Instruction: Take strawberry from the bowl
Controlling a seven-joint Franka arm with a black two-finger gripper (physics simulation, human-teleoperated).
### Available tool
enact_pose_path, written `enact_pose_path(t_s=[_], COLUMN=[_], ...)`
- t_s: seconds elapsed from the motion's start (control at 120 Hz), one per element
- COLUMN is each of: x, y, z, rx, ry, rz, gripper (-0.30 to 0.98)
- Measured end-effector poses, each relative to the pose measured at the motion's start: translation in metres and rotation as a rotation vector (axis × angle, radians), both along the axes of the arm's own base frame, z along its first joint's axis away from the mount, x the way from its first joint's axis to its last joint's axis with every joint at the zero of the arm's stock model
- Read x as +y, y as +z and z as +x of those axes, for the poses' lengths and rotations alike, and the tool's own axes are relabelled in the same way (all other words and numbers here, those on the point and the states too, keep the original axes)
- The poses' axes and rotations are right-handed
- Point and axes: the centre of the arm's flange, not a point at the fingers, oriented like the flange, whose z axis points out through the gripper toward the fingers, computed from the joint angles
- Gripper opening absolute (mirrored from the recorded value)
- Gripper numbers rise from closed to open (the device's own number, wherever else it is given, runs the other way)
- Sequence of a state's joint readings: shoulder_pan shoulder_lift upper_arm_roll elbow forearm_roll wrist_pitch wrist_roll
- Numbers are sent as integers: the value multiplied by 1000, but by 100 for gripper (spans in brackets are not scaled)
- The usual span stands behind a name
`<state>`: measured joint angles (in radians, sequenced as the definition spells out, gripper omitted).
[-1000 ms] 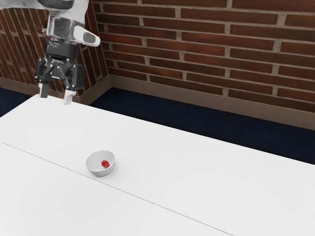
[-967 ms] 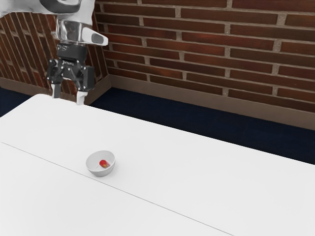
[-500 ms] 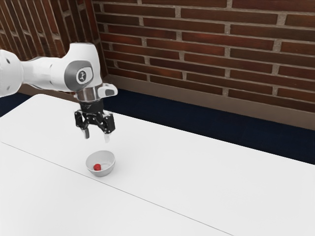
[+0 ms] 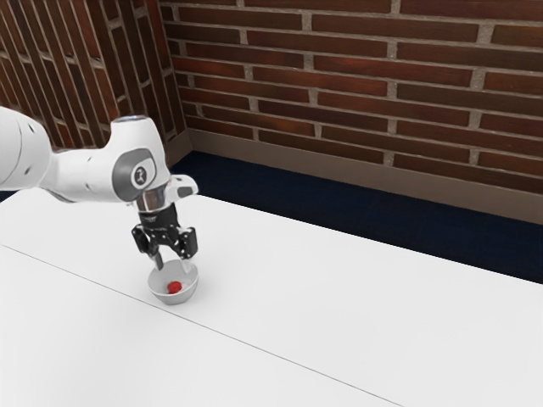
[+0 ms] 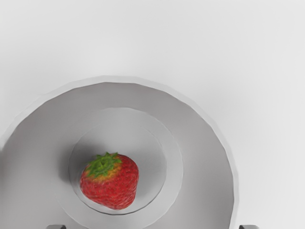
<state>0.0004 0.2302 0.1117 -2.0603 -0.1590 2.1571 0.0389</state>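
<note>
My gripper [image 4: 173, 265] points down at the bowl [image 4: 172, 300], its two fingers apart at the height of the rim. Between them and lower down, the red strawberry [image 4: 174, 287] rests inside the bowl, untouched by either finger. In the wrist view the strawberry [image 5: 112, 183] lies on its side on the floor of the grey bowl [image 5: 202, 152], green leaves facing away from its red tip. Dark bits of the open gripper [image 5: 152, 226] show at the lower edge, one on each side.
The bowl stands on a white table [image 4: 339, 297] with a thin seam line running just in front of it. Behind the table are a dark blue floor [image 4: 339, 212] and a brick wall [image 4: 339, 85].
From the exterior view's upper left my arm has come down and right to the bowl, fingers still apart. Inside the bowl the strawberry has shifted about a little.
</note>
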Motion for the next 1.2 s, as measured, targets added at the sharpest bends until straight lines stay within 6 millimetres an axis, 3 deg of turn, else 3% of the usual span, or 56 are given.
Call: enact_pose_path(t_s=[0.508, 1.2], x=[11, 11], y=[-35, -57], z=[-4, 9], rx=[-29, -27], ry=[-37, -73], rz=[5, -7], gripper=[37, 28])
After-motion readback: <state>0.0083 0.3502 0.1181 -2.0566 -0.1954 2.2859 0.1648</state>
